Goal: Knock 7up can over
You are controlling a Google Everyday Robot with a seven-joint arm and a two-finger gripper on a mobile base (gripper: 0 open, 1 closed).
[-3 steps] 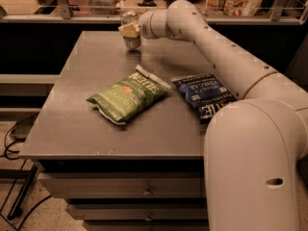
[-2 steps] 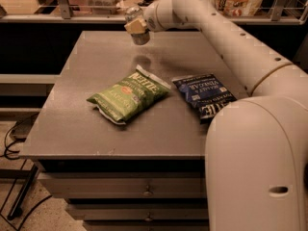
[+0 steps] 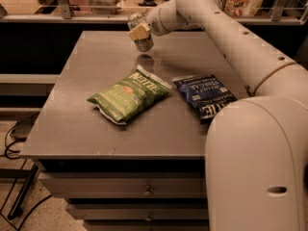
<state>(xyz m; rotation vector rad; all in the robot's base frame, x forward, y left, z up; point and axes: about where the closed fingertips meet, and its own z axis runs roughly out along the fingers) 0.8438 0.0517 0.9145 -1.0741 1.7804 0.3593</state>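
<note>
End effector (image 3: 138, 31) on my arm is clamping the tilted 7up can (image 3: 144, 44), and I am seeing it hanging above the table's (image 3: 82, 85) far side, beyond the green Kettle chip bag (image 3: 129, 94) and the dark blue one (image 3: 204, 95).

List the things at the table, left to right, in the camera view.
Green chip bag → dark blue chip bag. The gripper and the 7up can, farther back, overlap the green bag's span, so I leave them out.
</note>
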